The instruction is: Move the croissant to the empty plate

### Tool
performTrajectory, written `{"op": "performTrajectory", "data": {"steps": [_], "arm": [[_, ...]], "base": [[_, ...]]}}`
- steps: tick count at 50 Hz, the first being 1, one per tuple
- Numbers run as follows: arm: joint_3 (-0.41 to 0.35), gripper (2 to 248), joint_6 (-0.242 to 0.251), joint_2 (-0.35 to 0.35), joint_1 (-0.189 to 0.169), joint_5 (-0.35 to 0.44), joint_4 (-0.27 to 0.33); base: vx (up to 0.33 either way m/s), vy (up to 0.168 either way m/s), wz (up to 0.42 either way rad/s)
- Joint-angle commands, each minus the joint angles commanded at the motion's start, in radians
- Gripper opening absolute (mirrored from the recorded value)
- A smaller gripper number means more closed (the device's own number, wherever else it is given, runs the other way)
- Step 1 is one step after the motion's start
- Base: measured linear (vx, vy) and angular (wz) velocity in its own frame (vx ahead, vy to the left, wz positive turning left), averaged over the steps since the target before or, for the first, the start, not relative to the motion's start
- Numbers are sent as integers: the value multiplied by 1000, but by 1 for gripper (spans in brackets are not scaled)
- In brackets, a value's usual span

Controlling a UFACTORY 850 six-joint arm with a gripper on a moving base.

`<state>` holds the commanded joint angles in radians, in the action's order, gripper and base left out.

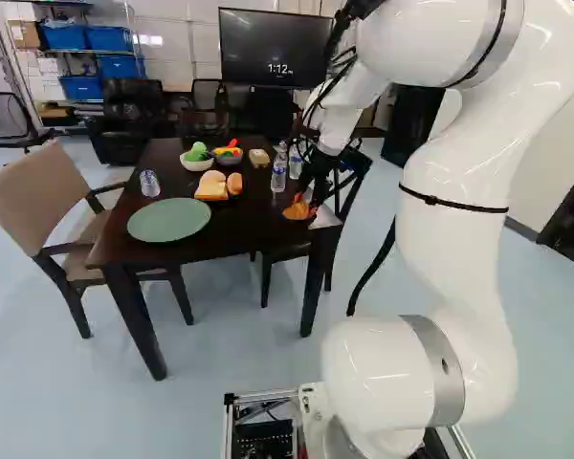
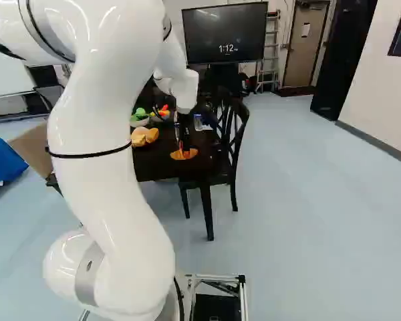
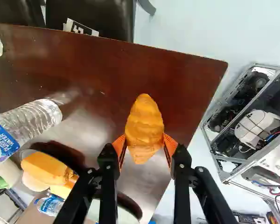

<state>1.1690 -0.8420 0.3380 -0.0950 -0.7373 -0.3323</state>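
You've got the croissant point(image 3: 144, 126) in the pincer point(image 2: 184, 149), by the desk's near right corner!
Both orange pads point(image 3: 170, 147) press its sides, and you have it at the desk point(image 1: 239, 225), close to the near edge; whether it's lifted, you can't tell. Over toward your near left corner sits the green plate point(image 1: 169, 220), bread point(image 1: 211, 186) just beyond it.

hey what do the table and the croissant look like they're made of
The table looks like wood with a glossy, dark reddish-brown finish, light reflecting off its top. The croissant seems a molded toy, perhaps plastic or foam: evenly orange, softly ridged, with a slight sheen.
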Motion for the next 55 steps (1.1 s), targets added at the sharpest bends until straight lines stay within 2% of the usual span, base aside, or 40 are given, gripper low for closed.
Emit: {"op": "performTrajectory", "data": {"steps": [47,55], "arm": [[-26,124,0,-147,1,0,0],[-24,124,0,-167,14,0,0]], "base": [[0,0,0],[0,0,0]]}}
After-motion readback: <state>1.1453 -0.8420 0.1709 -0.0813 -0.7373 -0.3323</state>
